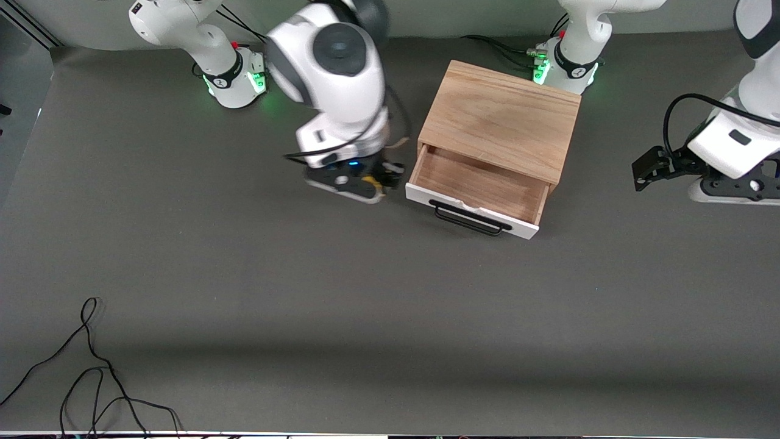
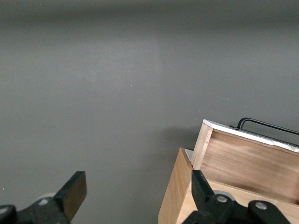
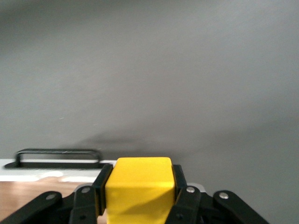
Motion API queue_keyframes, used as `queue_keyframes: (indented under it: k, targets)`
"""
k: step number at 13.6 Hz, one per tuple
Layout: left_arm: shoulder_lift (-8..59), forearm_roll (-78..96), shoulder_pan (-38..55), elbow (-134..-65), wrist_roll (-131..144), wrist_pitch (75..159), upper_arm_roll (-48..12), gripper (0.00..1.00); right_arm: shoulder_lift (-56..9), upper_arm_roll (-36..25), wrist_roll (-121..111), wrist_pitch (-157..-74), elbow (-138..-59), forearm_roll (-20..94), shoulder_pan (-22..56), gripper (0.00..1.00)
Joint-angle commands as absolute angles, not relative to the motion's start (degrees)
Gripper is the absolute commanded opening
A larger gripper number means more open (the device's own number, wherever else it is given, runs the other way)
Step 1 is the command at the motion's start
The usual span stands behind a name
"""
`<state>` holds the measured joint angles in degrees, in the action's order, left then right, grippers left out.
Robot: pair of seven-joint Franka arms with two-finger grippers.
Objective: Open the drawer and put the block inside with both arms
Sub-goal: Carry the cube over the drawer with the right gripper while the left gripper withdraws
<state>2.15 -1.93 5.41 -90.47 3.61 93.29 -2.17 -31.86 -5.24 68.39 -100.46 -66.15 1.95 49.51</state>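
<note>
White-fronted drawer standing pulled open from oak cabinet, interior bare. Right gripper clenching yellow cube beside it. Left gripper waiting, fingers spread.

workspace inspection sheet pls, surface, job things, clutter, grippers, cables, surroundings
surface: dark grey table, bare over most of it.
job's things: drawer pulled open from the oak cabinet, inside shows only wood; black handle on its white front. block yellow, held.
clutter: nothing seen.
grippers: right gripper over the table beside the drawer's corner, jaws shut on the block. left gripper at the left arm's end of the table, jaws open, holding nothing, waiting.
cables: loose black cable on the table at the edge nearest the front camera; black cable looped on the left arm.
surroundings: green-lit bases along the top.
</note>
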Motion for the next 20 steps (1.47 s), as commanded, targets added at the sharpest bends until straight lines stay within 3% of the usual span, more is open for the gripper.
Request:
queue_keyframes:
  k: [1,10,20]
  targets:
    - [3.7,-2.6,5.6,-87.6,3.4,90.6,-2.2,1.0,-37.1,-4.0,77.1,-103.9,-61.3,2.7,52.4,0.27]
    - [3.5,-2.6,5.6,-88.2,3.4,90.7,-2.3,1.0,-44.9,-0.1,81.2,-110.3,-60.7,2.5,53.6,0.26]
    - [3.6,-2.6,5.5,-88.1,3.3,90.7,-2.2,1.0,-47.8,-0.1,81.1,-111.8,-61.3,2.6,54.2,0.26]
